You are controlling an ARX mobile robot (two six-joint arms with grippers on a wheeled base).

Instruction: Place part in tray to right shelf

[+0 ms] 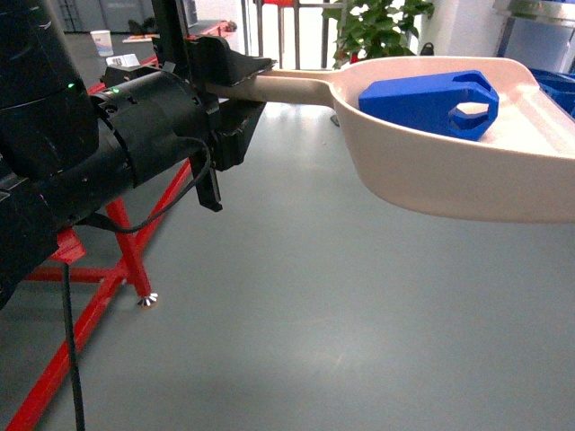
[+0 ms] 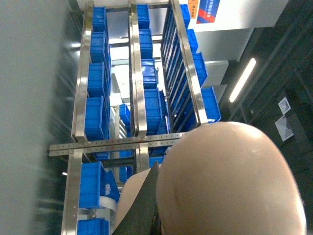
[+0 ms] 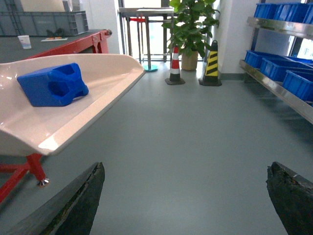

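Carrying the loaded tray toward the shelf.

Your left gripper (image 1: 235, 79) is clamped on the tray (image 1: 467, 184) handle; the part (image 1: 429, 102) lies in the pan. Your right gripper (image 3: 183, 196) hangs wide open, empty. Next, bring the pan over the shelf (image 3: 279, 83) and keep it level.

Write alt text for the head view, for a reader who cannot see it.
A pale beige tray, held by its long handle in the left pincer, hangs above a grey floor with a blue part lying in its pan. A red metal frame stands at left, and a green plant behind.
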